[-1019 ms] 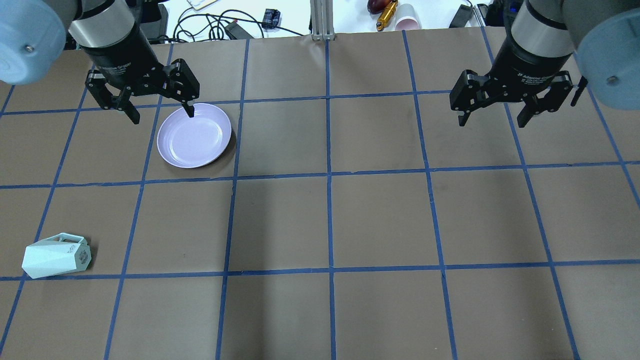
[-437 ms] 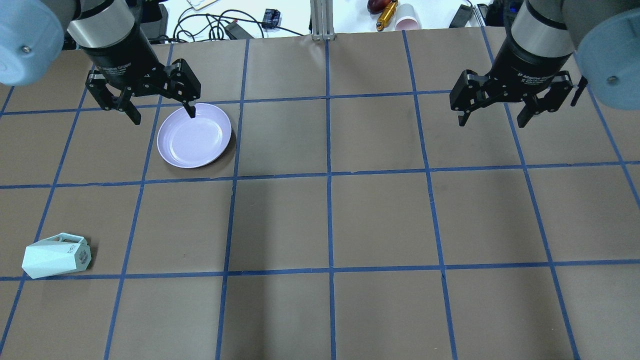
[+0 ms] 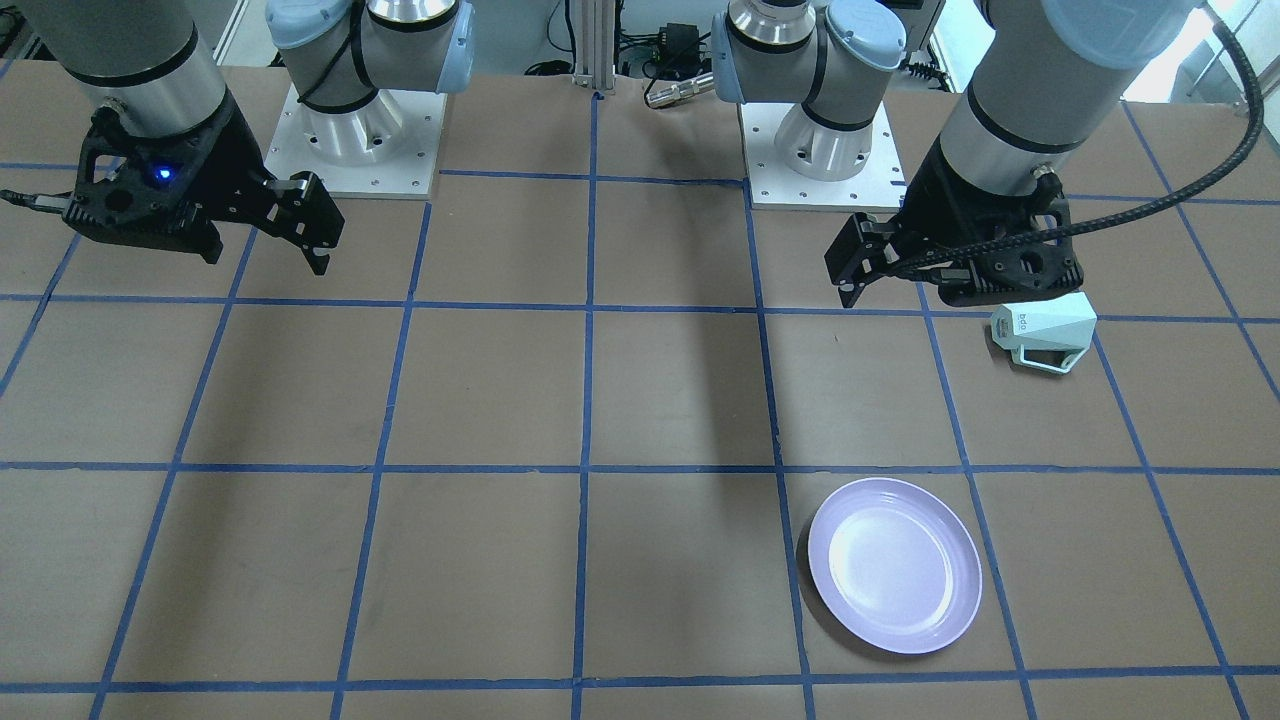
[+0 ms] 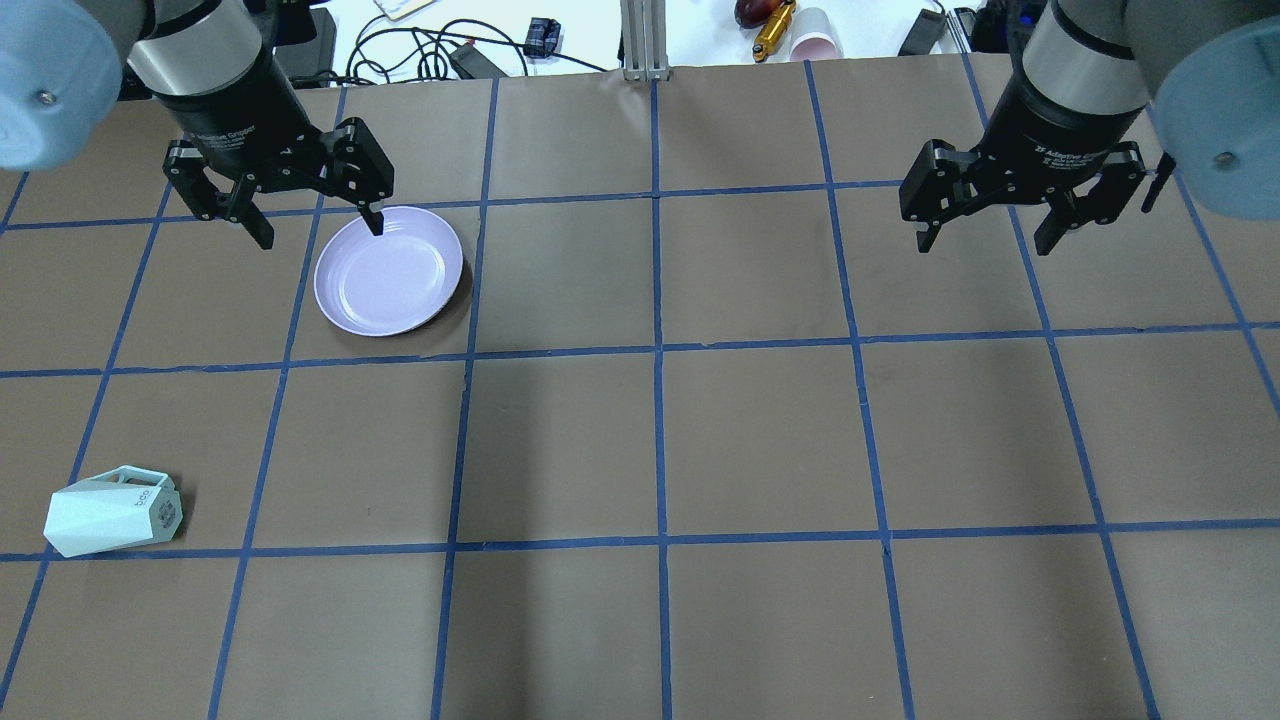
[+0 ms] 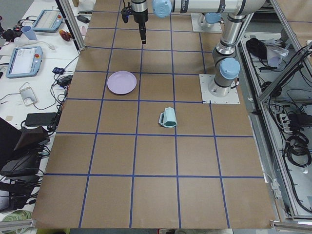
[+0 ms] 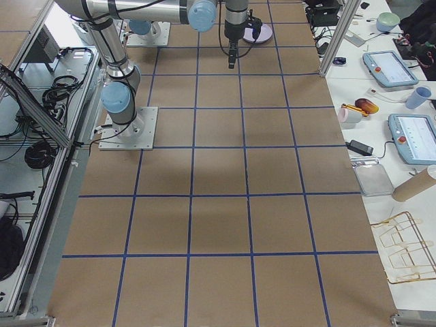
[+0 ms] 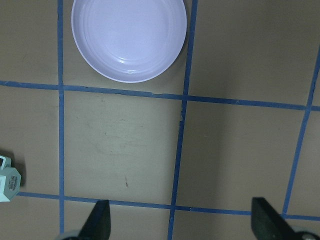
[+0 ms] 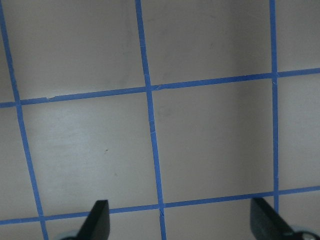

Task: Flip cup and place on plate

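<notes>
Left gripper [image 4: 320,232] and right gripper [image 4: 985,243] hang above the table [image 4: 760,440], fingers spread, holding nothing.
Seen from overhead, one left fingertip overlaps the rim of the plate [image 4: 388,272]. The cup [image 4: 110,512] lies on its side well in from the robot's left table edge, well apart from the plate, its mouth apparently facing leftward.

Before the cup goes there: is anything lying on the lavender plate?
No: the plate shows bare across its whole inside in the front-facing view. Its underside is hidden.
</notes>
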You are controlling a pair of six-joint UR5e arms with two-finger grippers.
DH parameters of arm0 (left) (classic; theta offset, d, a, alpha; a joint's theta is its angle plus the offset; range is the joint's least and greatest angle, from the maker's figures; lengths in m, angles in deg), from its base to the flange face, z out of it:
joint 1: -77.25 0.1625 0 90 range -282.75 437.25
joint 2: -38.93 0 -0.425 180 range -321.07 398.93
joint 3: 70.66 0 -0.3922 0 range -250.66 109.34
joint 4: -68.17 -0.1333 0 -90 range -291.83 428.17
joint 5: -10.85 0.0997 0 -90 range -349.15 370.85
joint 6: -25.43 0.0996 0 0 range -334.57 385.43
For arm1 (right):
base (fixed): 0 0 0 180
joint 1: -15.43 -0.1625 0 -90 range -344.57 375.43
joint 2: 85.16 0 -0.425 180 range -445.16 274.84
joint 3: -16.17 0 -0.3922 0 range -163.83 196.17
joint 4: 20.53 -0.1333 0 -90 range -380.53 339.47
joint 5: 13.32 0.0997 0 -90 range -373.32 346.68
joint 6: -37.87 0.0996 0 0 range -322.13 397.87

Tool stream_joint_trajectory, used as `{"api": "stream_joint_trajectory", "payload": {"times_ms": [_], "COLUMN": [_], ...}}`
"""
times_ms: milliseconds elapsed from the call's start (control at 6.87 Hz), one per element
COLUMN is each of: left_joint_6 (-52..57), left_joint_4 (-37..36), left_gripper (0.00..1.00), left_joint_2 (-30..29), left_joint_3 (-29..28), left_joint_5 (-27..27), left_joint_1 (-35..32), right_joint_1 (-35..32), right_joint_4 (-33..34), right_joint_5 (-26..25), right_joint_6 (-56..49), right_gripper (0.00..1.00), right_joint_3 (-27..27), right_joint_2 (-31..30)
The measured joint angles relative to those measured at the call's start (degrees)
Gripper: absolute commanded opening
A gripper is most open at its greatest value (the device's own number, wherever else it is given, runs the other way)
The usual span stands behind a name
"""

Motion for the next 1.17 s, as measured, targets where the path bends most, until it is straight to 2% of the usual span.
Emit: {"api": "stream_joint_trajectory", "payload": {"times_ms": [583,1165], "left_joint_6": [2.88,18.07], "left_joint_4": [0.18,0.55], "left_gripper": [1.00,1.00], "left_joint_2": [-0.04,-0.57], "left_joint_3": [-0.08,0.16], "left_joint_5": [-0.56,-2.43], "left_joint_1": [12.53,28.23], "right_joint_1": [0.00,0.00], "right_joint_4": [0.00,0.00], "right_joint_5": [0.00,0.00], "right_joint_6": [0.00,0.00], "right_gripper": [1.00,1.00], "right_joint_3": [0.00,0.00], "right_joint_2": [0.00,0.00]}}
